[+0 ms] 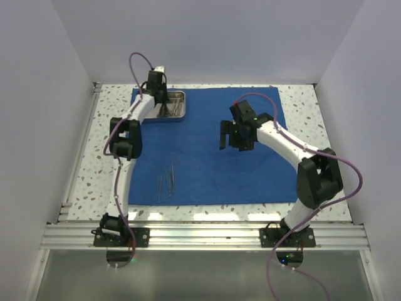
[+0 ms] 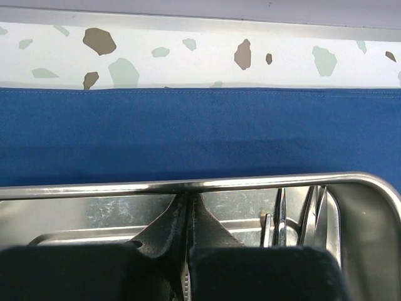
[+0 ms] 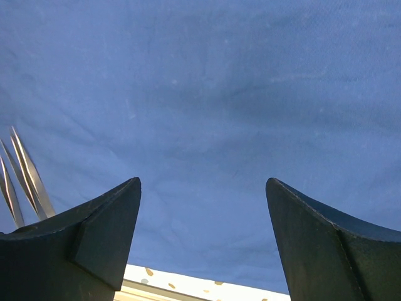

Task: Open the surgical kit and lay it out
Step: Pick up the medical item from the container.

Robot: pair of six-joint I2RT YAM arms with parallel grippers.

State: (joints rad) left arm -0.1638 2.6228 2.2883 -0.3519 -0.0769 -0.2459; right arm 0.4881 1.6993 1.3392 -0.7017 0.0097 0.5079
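The royal-blue cloth point(image 1: 213, 163) lies spread flat on the table. The steel tray point(image 1: 180, 104) stands on the cloth's far left corner. My left gripper point(image 1: 160, 100) reaches into the tray's middle. In the left wrist view its fingertips point(image 2: 188, 199) meet just under the tray rim point(image 2: 263, 183), shut on a thin ribbed steel tool point(image 2: 185, 282). More steel tools point(image 2: 301, 216) lean in the tray's right end. Thin tweezers point(image 1: 166, 182) lie on the near left of the cloth; their tips point(image 3: 25, 175) show in the right wrist view. My right gripper point(image 1: 230, 144) hovers open over the cloth's middle point(image 3: 202, 182), holding nothing.
Speckled tabletop point(image 1: 94, 157) borders the cloth, with a metal rail point(image 1: 207, 235) along the near edge. White walls close in the left, right and back. The cloth's edge and the tabletop point(image 3: 188, 285) show just below my right fingers.
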